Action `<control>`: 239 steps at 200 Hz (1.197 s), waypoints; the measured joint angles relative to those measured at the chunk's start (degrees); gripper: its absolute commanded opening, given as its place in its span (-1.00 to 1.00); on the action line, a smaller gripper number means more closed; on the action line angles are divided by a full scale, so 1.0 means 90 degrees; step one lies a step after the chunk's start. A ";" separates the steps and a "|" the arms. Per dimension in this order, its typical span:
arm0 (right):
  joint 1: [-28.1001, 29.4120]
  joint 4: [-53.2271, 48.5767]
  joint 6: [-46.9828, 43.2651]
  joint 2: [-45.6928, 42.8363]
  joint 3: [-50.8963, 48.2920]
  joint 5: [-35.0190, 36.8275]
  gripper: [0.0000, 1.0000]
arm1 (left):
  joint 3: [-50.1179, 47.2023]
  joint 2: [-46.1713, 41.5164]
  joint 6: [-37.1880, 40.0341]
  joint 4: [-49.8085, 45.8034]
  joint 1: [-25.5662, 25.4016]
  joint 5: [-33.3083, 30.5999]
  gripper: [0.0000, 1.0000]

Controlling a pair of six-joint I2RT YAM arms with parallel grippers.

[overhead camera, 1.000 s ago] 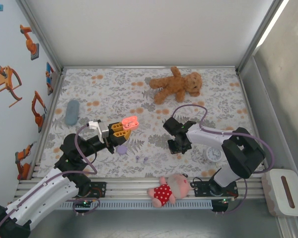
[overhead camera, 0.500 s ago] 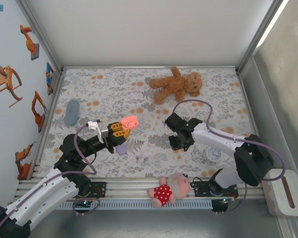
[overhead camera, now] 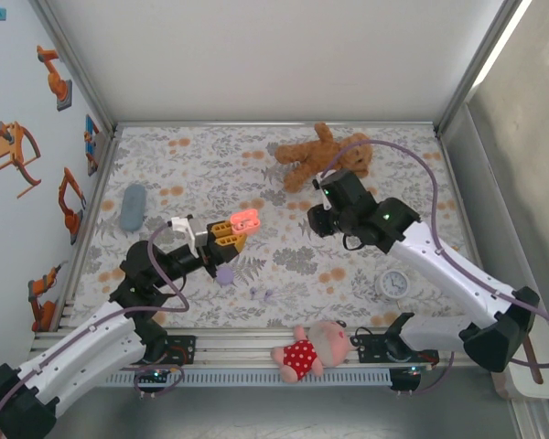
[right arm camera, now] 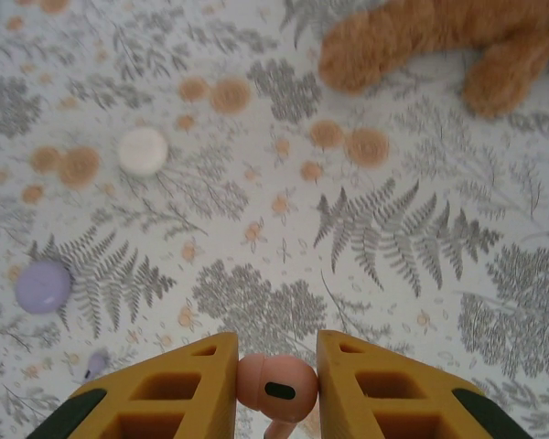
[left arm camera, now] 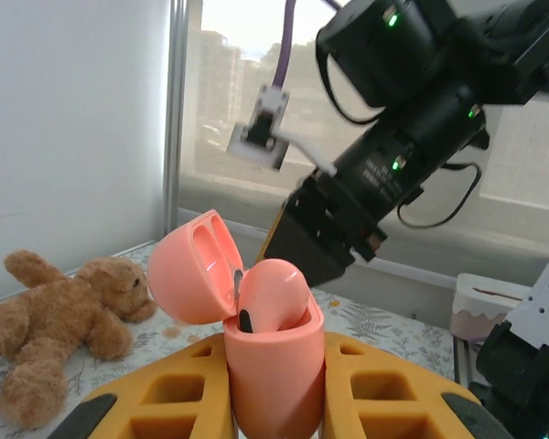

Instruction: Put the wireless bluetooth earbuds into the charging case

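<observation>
Your left gripper (overhead camera: 229,234) is clamped on the open coral case (left arm camera: 273,370), with one orange-pink earbud (left arm camera: 273,294) seated inside. Your right gripper (right arm camera: 274,370) pinches the second earbud (right arm camera: 276,388) (dark oval spot facing the camera) above the floral table (right arm camera: 393,238), apart from the case.

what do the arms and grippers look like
The left arm and right arm have white shells with black joints and wrists, small green lights, and a purple cable looping along each. The left gripper and right gripper each have two blocky yellow-orange fingers with rectangular cut-outs and black patches lower down.
</observation>
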 measured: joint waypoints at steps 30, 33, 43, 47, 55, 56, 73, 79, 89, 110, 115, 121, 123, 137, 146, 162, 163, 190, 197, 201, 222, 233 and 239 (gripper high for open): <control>0.0321 0.0311 -0.0291 -0.0121 0.0500 0.0153 -0.47 | 0.0000 0.0243 -0.0126 0.0289 -0.0029 -0.0083 -1.00; 0.0355 0.0345 -0.0316 -0.0134 0.0529 0.0153 -0.47 | 0.0000 0.0267 -0.0138 0.0318 -0.0029 -0.0092 -1.00; 0.0447 0.0464 -0.0384 -0.0168 0.0602 0.0138 -0.47 | 0.0000 0.0338 -0.0182 0.0398 -0.0029 -0.0136 -1.00; 0.0483 0.0525 -0.0413 -0.0175 0.0627 0.0131 -0.47 | 0.0000 0.0369 -0.0202 0.0427 -0.0032 -0.0158 -1.00; 0.0542 0.0629 -0.0454 -0.0185 0.0670 0.0090 -0.47 | 0.0000 0.0425 -0.0238 0.0483 -0.0044 -0.0202 -1.00; 0.0544 0.0639 -0.0454 -0.0185 0.0675 0.0087 -0.47 | 0.0000 0.0432 -0.0243 0.0493 -0.0046 -0.0209 -1.00; 0.0646 0.0828 -0.0546 -0.0185 0.0763 -0.0029 -0.47 | 0.0000 0.0544 -0.0313 0.0573 -0.0058 -0.0289 -1.00; 0.0682 0.0899 -0.0573 -0.0185 0.0787 -0.0053 -0.47 | 0.0000 0.0578 -0.0335 0.0602 -0.0058 -0.0306 -1.00; 0.0748 0.1015 -0.0595 -0.0185 0.0816 -0.0124 -0.47 | 0.0000 0.0627 -0.0372 0.0634 -0.0058 -0.0340 -1.00; 0.0867 0.1275 -0.0644 -0.0185 0.0838 -0.0333 -0.47 | 0.0002 0.0731 -0.0461 0.0678 -0.0061 -0.0381 -1.00; 0.0889 0.1343 -0.0651 -0.0185 0.0838 -0.0381 -0.47 | 0.0005 0.0760 -0.0478 0.0685 -0.0061 -0.0391 -1.00; 0.0920 0.1418 -0.0663 -0.0185 0.0838 -0.0432 -0.47 | 0.0007 0.0801 -0.0503 0.0697 -0.0063 -0.0408 -1.00; 0.0925 0.1433 -0.0665 -0.0185 0.0838 -0.0447 -0.47 | 0.0010 0.0811 -0.0505 0.0697 -0.0066 -0.0413 -1.00; 0.0991 0.1574 -0.0690 -0.0185 0.0838 -0.0566 -0.47 | 0.0044 0.0920 -0.0571 0.0709 -0.0066 -0.0418 -1.00; 0.1044 0.1651 -0.0699 -0.0185 0.0838 -0.0627 -0.47 | 0.0083 0.1003 -0.0605 0.0721 -0.0073 -0.0420 -1.00; 0.1151 0.1809 -0.0753 -0.0182 0.0838 -0.0704 -0.47 | 0.0131 0.1120 -0.0648 0.0801 -0.0102 -0.0418 -1.00; 0.1156 0.1812 -0.0758 -0.0182 0.0838 -0.0704 -0.47 | 0.0131 0.1122 -0.0651 0.0806 -0.0102 -0.0418 -1.00; 0.1353 0.2064 -0.0872 -0.0180 0.0823 -0.0675 -0.48 | 0.0153 0.1260 -0.0729 0.0967 -0.0136 -0.0415 -1.00; 0.1401 0.2137 -0.0906 -0.0177 0.0806 -0.0644 -0.48 | 0.0158 0.1290 -0.0743 0.0998 -0.0143 -0.0415 -1.00; 0.1430 0.2169 -0.0918 -0.0175 0.0797 -0.0612 -0.48 | 0.0158 0.1304 -0.0746 0.1013 -0.0146 -0.0415 -1.00; 0.1537 0.2242 -0.0979 -0.0124 0.0748 -0.0498 -0.48 | 0.0175 0.1333 -0.0765 0.1056 -0.0148 -0.0413 -1.00; 0.1552 0.2263 -0.1003 -0.0070 0.0724 -0.0459 -0.48 | 0.0185 0.1333 -0.0765 0.1076 -0.0148 -0.0413 -1.00; 0.1564 0.2278 -0.1022 -0.0034 0.0716 -0.0447 -0.47 | 0.0185 0.1333 -0.0767 0.1093 -0.0151 -0.0413 -1.00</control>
